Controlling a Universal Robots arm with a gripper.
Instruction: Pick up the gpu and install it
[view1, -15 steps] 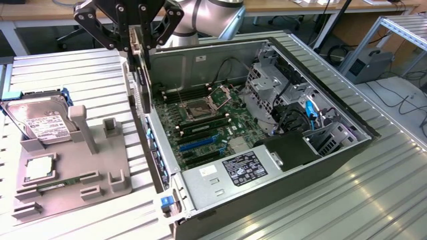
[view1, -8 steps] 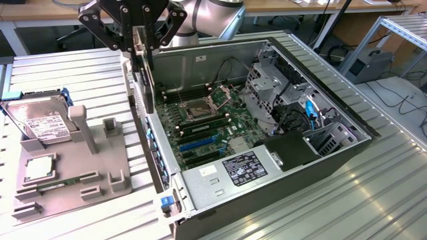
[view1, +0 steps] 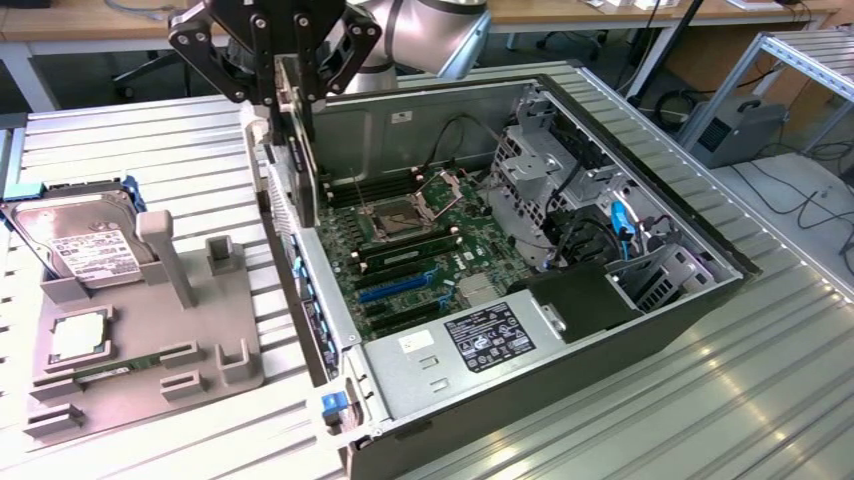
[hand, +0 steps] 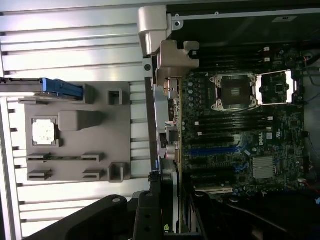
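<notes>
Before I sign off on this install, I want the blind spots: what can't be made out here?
Exterior view: the gripper is cut off above by the picture's edge.
Exterior view: the gpu hangs nearly edge-on, so its connector is unreadable. Whether it touches the case wall cannot be told.
Exterior view: the hard drive has label print too small to read.
Wrist view: the gripper's dark body hides part of the motherboard.

Robotics lab — slotted aluminium bench (view1: 134, 150), opened PC tower (view1: 601, 380), wooden desks (view1: 80, 25)
</notes>
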